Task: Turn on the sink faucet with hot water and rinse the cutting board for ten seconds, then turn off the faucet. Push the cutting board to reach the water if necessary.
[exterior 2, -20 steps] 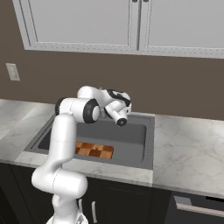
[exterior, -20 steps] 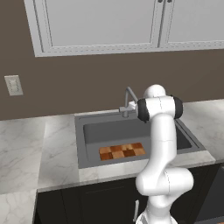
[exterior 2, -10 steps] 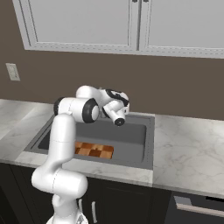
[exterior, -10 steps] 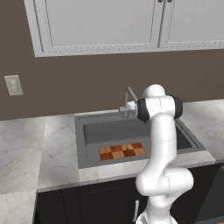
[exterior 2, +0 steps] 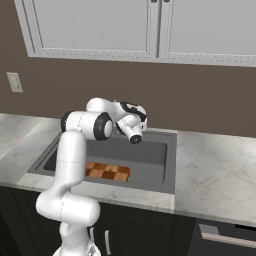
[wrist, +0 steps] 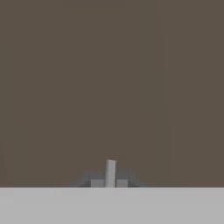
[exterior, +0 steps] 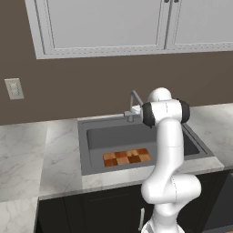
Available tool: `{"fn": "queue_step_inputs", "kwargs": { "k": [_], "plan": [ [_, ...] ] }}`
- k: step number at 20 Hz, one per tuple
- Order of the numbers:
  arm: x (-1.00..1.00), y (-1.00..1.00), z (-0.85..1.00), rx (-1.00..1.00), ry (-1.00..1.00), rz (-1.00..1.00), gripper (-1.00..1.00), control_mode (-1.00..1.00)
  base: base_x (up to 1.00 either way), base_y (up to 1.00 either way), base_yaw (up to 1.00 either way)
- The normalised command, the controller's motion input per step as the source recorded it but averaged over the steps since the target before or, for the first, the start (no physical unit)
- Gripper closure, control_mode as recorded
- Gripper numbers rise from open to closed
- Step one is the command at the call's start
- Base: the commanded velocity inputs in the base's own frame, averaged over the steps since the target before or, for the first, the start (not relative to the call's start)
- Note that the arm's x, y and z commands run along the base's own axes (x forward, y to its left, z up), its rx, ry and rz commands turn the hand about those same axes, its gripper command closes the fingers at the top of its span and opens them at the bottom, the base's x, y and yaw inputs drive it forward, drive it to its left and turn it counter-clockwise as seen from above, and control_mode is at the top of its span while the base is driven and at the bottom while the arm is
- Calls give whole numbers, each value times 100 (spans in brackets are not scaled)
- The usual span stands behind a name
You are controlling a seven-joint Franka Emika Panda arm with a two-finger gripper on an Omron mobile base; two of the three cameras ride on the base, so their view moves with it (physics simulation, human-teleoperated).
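Left base view: checkered cutting board (exterior: 127,158) flat in sink (exterior: 91,136); pincer (exterior: 136,109) state unclear.

The arm covers the right part of the sink (exterior: 93,157) in the left base view, and in the right base view it hides most of the faucet (exterior: 133,105). The gripper's fingers are too small and hidden to tell if they are open. The arm also covers the left end of the board (exterior 2: 111,172).

A flat, dull brown wall (wrist: 112,78) spreads across the view. Low at centre stands a thin silver-grey metal faucet (wrist: 110,173), blurred.
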Motion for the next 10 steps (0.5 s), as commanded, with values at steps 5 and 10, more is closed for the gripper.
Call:
{"fn": "queue_step_inputs", "kwargs": {
  "k": [5,10],
  "plan": [
    [0,0,0,0,0,0,100,-100,0,0,0],
    [0,0,0,0,0,0,100,-100,0,0,0]
  ]
}}
